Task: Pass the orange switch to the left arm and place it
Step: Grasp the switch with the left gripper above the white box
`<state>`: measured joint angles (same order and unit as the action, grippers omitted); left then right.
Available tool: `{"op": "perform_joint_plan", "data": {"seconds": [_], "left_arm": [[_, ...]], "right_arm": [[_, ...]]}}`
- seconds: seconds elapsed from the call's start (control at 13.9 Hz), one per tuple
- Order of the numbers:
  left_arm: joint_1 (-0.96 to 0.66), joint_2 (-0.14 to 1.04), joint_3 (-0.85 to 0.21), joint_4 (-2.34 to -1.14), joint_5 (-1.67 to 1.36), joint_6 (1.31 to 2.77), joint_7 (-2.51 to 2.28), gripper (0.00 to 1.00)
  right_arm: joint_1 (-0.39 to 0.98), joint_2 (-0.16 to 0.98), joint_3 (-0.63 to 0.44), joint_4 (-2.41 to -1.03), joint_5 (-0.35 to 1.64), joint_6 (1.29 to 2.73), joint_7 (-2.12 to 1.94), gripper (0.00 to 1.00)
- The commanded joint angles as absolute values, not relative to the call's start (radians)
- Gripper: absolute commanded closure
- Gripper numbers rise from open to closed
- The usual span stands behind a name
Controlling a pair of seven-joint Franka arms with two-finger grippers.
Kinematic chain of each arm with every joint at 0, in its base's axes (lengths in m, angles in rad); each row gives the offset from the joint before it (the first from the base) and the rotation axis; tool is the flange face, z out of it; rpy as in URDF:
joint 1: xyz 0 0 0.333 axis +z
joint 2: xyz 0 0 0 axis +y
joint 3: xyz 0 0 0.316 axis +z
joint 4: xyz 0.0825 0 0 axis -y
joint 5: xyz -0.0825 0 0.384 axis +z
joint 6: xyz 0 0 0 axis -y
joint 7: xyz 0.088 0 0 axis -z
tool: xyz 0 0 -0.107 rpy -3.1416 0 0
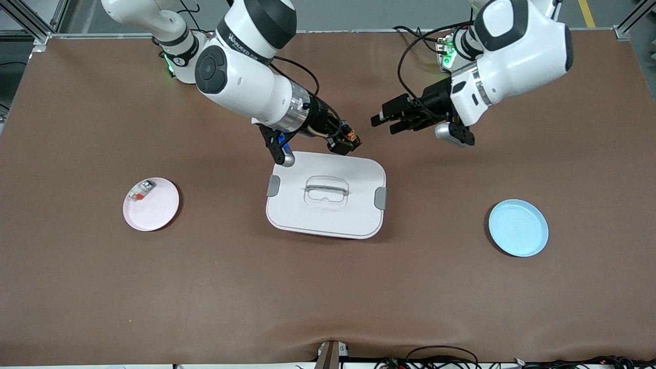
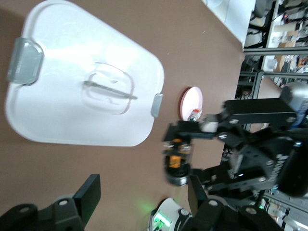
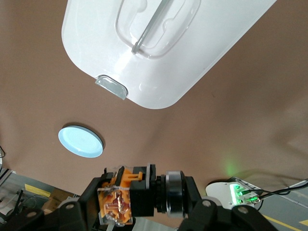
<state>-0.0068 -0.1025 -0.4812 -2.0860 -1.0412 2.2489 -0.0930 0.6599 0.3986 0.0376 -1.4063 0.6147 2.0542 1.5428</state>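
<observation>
- The right gripper [image 1: 347,141] is clamped on the orange switch [image 1: 351,137] and carries it in the air over the box's [image 1: 328,212] edge that faces the robots' bases, near the corner toward the left arm's end
- The left gripper [image 1: 387,120] hangs with its fingers spread over bare table [image 1: 328,287], above the box's same corner; it grips nothing
- On the front view's clock face, the switch lies at about 8 o'clock from the left gripper, near but apart, with open air between them
- The two grippers point at each other along a line that runs almost level across that view; the switch sits at the tip of the right gripper, on the side turned to the left one
- In the left wrist view the switch [image 2: 176,155] shows between the right gripper's fingers, with the left gripper's own fingers [image 2: 89,192] set wide to either side of the line toward it
- My judgement: the handover is the step in hand, and the left gripper needs only a short approach toward 8 o'clock to close around the switch
- Room to move: the box lid lies just under the right gripper, so the meeting should stay at this height; the blue plate [image 1: 518,228] lies at about 4 o'clock from the left gripper, well apart, with bare table on the way
- The pink plate [image 1: 151,204], with a small white-grey piece [image 1: 141,190] on it, lies toward the right arm's end
</observation>
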Motion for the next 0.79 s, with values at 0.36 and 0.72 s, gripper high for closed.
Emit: {"op": "perform_joint_plan", "data": {"seconds": [0.36, 0.72], "left_arm": [[-0.003, -0.123, -0.537, -2.144, -1.145, 2.379, 0.059, 0.23], [-0.003, -0.112, -0.552, -2.151, -1.230, 2.408, 0.124, 0.28]], "right_arm": [[0.692, 0.433, 0.028, -1.339, 0.640, 2.060, 1.655, 0.87], [0.698, 0.440, 0.028, -1.325, 0.673, 2.074, 1.658, 0.87]]}}
